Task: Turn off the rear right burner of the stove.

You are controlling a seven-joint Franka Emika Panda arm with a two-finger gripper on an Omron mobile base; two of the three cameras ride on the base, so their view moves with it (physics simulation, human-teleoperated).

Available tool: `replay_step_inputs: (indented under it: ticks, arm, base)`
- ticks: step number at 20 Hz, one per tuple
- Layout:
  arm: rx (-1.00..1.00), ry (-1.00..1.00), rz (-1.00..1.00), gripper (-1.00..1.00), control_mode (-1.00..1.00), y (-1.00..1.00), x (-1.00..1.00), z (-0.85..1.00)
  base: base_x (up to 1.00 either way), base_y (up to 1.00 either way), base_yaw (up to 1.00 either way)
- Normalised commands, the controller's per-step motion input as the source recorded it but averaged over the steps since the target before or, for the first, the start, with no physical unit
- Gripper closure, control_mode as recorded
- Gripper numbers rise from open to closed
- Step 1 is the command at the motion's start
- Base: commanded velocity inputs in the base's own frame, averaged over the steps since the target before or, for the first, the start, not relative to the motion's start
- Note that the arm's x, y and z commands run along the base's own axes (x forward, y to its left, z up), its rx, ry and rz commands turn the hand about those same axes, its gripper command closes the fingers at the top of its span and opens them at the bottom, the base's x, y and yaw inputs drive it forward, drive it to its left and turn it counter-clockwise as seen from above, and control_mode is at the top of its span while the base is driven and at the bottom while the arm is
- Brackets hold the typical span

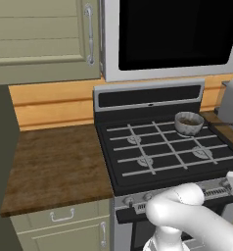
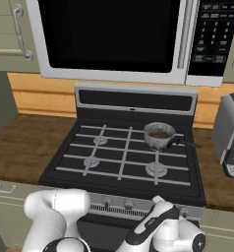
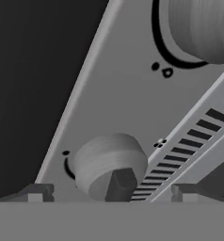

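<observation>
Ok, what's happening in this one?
The robot arm is reaching low at the front of the stove, with its gripper right up against the silver knob panel. In the hand view a round knob sits between the spread finger tips, not yet gripped. A small ribbed pot stands over the rear right burner, hiding it; no flame can be made out.
</observation>
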Motion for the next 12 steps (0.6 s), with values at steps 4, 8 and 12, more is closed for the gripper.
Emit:
replay_step_inputs:
  ticks: [4,8,12]
  arm:
    - [0.06,0.00,0.00,-1.00,-1.00,-0.06,0.04,-0.06]
    - [0.04,-0.01,0.00,-1.00,-1.00,-0.02,0.00,-0.12]
    - [0.04,-0.03,0.00,-1.00,-1.00,-0.01,0.00,-0.07]
  base:
    - [0.00,0.00,0.00]
    - [0.00,0.00,0.00]
    - [0.00,0.00,0.00]
